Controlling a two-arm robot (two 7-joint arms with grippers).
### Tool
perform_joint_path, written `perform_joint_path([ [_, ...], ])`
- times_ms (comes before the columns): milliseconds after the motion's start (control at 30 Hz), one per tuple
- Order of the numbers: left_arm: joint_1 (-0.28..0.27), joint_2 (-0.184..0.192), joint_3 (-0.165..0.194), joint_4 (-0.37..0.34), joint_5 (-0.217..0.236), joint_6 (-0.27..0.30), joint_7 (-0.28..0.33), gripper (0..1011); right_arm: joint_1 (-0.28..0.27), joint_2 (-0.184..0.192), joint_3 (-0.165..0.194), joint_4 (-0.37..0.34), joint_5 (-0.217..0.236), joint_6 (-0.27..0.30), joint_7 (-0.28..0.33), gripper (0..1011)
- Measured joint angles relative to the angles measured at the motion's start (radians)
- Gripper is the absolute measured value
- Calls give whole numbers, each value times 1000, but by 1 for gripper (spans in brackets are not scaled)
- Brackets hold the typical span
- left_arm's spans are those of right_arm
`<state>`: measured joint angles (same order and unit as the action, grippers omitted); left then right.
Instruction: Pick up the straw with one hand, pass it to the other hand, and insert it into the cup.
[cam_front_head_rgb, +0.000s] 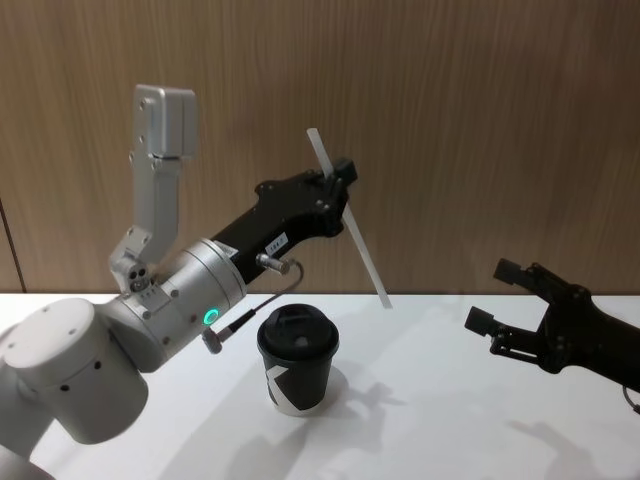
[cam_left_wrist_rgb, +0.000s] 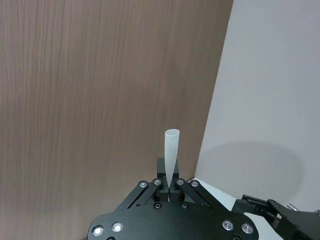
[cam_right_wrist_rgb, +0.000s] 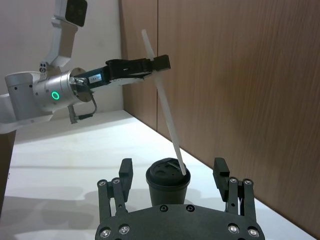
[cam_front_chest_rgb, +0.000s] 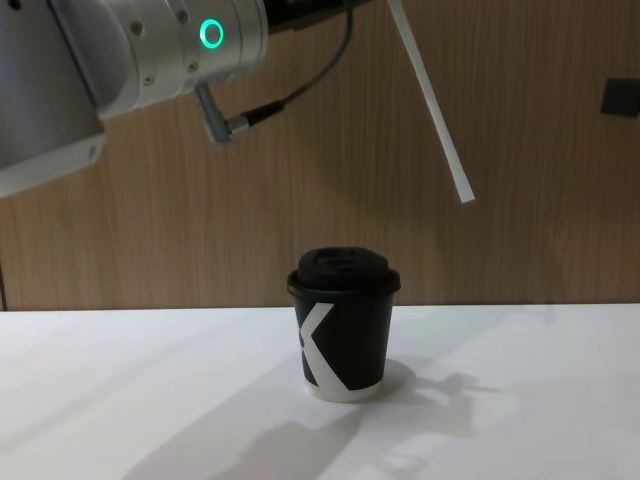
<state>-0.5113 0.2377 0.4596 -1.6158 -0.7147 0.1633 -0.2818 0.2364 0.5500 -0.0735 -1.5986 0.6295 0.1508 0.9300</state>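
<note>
The scene is looked down on from the head, above and behind the left gripper (cam_front_head_rgb: 340, 176), with the right gripper (cam_front_head_rgb: 492, 295) off to its side. From the chest, the cup (cam_front_chest_rgb: 344, 330) is viewed close and side-on across the table (cam_front_chest_rgb: 150, 400). The left wrist view is taken from just behind the left fingers (cam_left_wrist_rgb: 161, 170), along the straw (cam_left_wrist_rgb: 171, 150) toward the wall (cam_left_wrist_rgb: 100, 100). The right wrist view is aimed past the right fingers (cam_right_wrist_rgb: 126, 172) at cup and left gripper; cup and straw are shared by three views.

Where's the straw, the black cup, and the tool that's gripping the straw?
the straw (cam_front_head_rgb: 362, 245), head view, mid-shaft below the grip.
the cup (cam_front_head_rgb: 310, 380), head view, black side wall.
left tool (cam_front_head_rgb: 340, 178), head view, between its fingertips clamping the straw.
</note>
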Motion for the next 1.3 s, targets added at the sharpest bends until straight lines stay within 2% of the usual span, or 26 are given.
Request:
perform_joint_path([
  [467, -15, 45, 10, -42, 33, 26, 0, 4, 0, 0, 0, 0, 0, 0, 0, 1001],
  [767, -37, 78, 24, -69, 49, 69, -5, 4, 0, 0, 0, 0, 0, 0, 0, 1001],
  [1300, -50, 120, 31, -117, 21, 139, -18, 4, 0, 0, 0, 0, 0, 0, 0, 1001],
])
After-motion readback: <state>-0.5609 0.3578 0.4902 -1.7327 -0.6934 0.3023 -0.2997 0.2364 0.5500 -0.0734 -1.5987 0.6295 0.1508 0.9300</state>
